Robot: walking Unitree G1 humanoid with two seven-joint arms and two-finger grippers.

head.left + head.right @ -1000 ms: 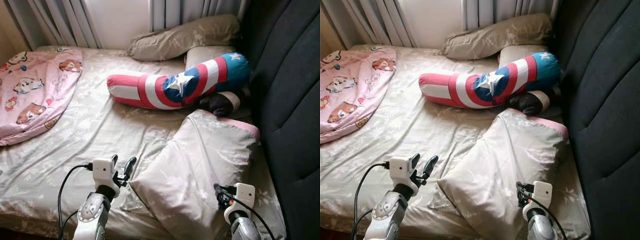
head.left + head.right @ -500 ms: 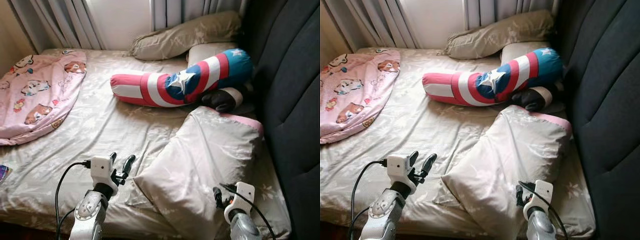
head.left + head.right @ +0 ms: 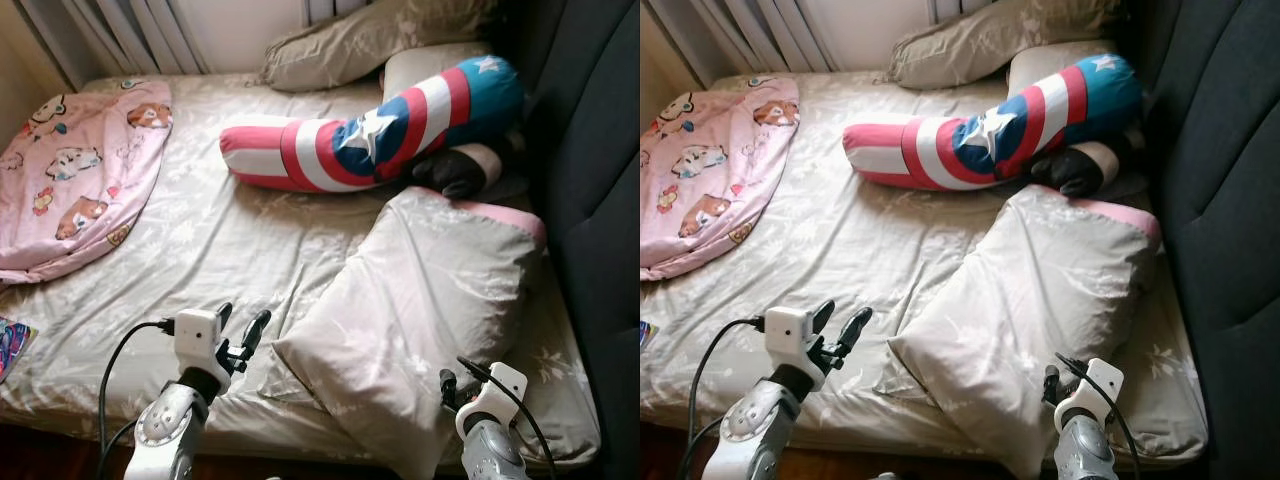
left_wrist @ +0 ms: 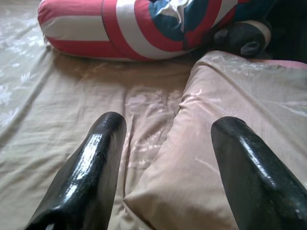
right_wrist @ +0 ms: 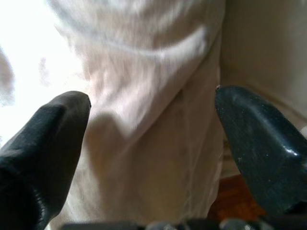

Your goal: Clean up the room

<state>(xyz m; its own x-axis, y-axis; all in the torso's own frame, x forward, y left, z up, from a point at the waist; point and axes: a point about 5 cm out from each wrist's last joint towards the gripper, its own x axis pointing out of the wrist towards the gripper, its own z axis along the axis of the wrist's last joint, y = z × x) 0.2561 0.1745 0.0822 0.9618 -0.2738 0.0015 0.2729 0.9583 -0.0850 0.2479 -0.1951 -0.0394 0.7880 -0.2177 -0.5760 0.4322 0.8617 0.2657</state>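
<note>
A large beige pillow [image 3: 420, 320] lies askew on the bed, its near corner hanging toward the front edge. My left gripper [image 3: 242, 336] hovers open just left of that corner, fingers [image 4: 91, 167] apart with the pillow's edge [image 4: 192, 182] ahead. Open too, my right gripper [image 5: 153, 143] is low at the bed's front edge, the pillow's underside [image 5: 144, 96] between its fingers but not clamped. A red, white and blue bolster [image 3: 370, 150] with a star lies across the bed further back. A pink cartoon blanket [image 3: 70, 180] is bunched at the left.
A dark padded headboard [image 3: 600, 200] runs along the right side. Two more beige pillows [image 3: 370, 40] lie near the curtains at the back. A dark plush item [image 3: 455, 172] sits under the bolster's end. A colourful object [image 3: 10, 345] lies by the bed's left edge.
The camera has tilted down, so the bed's front edge shows more. Both grippers stay open in about the same places by the pillow.
</note>
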